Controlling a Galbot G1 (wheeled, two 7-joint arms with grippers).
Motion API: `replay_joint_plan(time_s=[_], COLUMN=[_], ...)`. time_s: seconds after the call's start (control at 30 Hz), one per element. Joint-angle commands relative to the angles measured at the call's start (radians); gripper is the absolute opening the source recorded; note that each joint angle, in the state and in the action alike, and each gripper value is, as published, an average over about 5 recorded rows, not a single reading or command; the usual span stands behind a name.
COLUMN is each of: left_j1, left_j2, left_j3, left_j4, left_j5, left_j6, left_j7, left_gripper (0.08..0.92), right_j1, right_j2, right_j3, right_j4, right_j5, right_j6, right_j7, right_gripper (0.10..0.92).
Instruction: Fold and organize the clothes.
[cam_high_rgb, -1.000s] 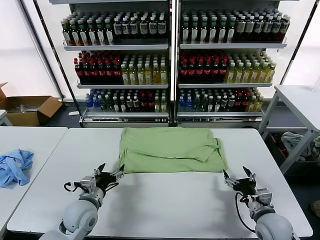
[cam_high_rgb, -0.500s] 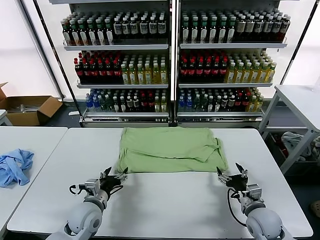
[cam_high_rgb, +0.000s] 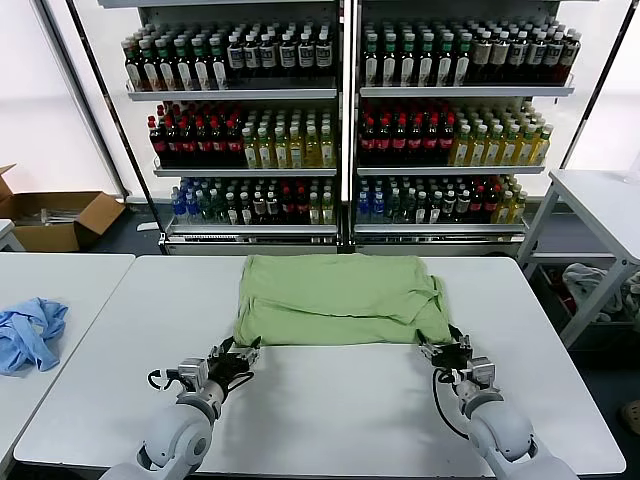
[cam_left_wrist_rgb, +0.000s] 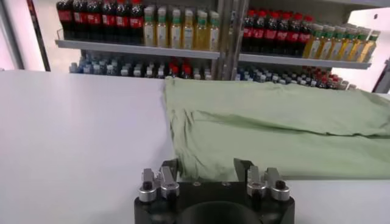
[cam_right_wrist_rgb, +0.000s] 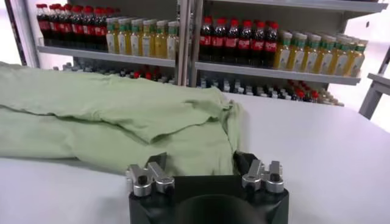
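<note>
The light green shirt (cam_high_rgb: 335, 295) lies folded flat at the far middle of the white table (cam_high_rgb: 330, 400). My left gripper (cam_high_rgb: 243, 349) sits low on the table at the shirt's near left corner. In the left wrist view the shirt (cam_left_wrist_rgb: 274, 128) has its near hem between the gripper's (cam_left_wrist_rgb: 207, 168) spread fingers (cam_left_wrist_rgb: 171, 168). My right gripper (cam_high_rgb: 441, 346) is at the near right corner. In the right wrist view the shirt's (cam_right_wrist_rgb: 122, 115) hem lies between that gripper's (cam_right_wrist_rgb: 200, 160) fingers (cam_right_wrist_rgb: 242, 161), which stand apart. Neither pair pinches the cloth.
A crumpled light blue garment (cam_high_rgb: 30, 333) lies on the separate table to the left. Drink-bottle shelves (cam_high_rgb: 340, 130) stand behind the table. A cardboard box (cam_high_rgb: 60, 215) sits on the floor at far left, and another table (cam_high_rgb: 600, 200) at far right.
Both grippers have come down and inward to the shirt's near corners. Their fingers have drawn somewhat closer together around the hem.
</note>
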Motion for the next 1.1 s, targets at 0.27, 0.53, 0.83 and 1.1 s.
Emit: replay_joint_plan(time_s=[0.27,0.53,0.83,1.1], left_j1=[0.008,-0.003,0.130,0.399], left_j2=[0.013,0.031,0.109,0.167], left_j3=[0.018,0.022,-0.013,-0.079], left_j4=[-0.012,-0.042,-0.203,-0.399], left_j5=[0.036,0.056,0.064,0.122], left_j6=[-0.005,-0.032,-0.027,-0.034], left_j7=[0.006,-0.004,-0.022,-0.123], left_gripper=[0.335,0.110,0.078,0.078], right_j1=[0.009,-0.076,-0.183,-0.376], right_j2=[0.001,-0.073,-0.158,-0.204], right_j3=[-0.013,0.032,0.085,0.188], right_j4=[-0.018,0.113,0.303,0.470], right_j5=[-0.004,-0.003,0.015,0.038], right_j6=[0.001,-0.011,-0.049,-0.084], right_j7=[-0.004,-0.008,-0.017,0.003], right_gripper=[0.343,0.148,0.144,0.144])
